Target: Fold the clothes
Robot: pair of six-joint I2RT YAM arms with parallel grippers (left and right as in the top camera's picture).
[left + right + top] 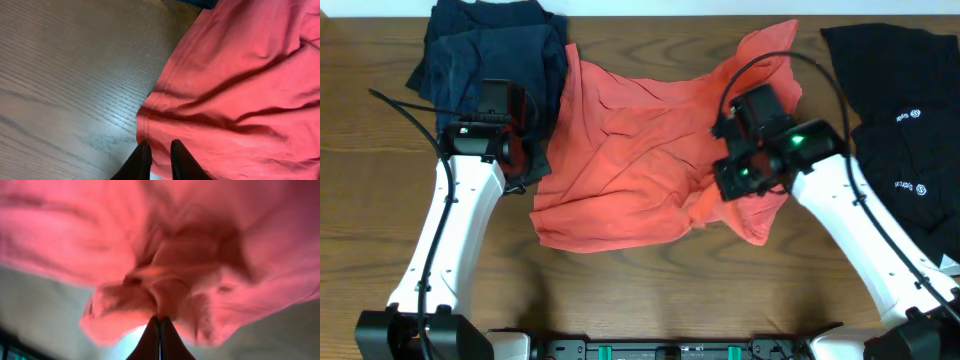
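overhead: navy clothes [490,45] chopped by the edge at 11 o'clock, black clothes [885,75] run off at 3 o'clock, white logos [908,117] on them way too tiny to read | right wrist: red shirt [200,255] is total blur, no seams to make out | left wrist: left gripper [159,146] cut off at 6 o'clock, honestly can't tell if it's pinching cloth

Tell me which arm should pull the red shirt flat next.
Right, probably. The right tool looks shut on bunched fabric of the red shirt, so it can pull at once. The left tool hovers above the hem, grip unclear.
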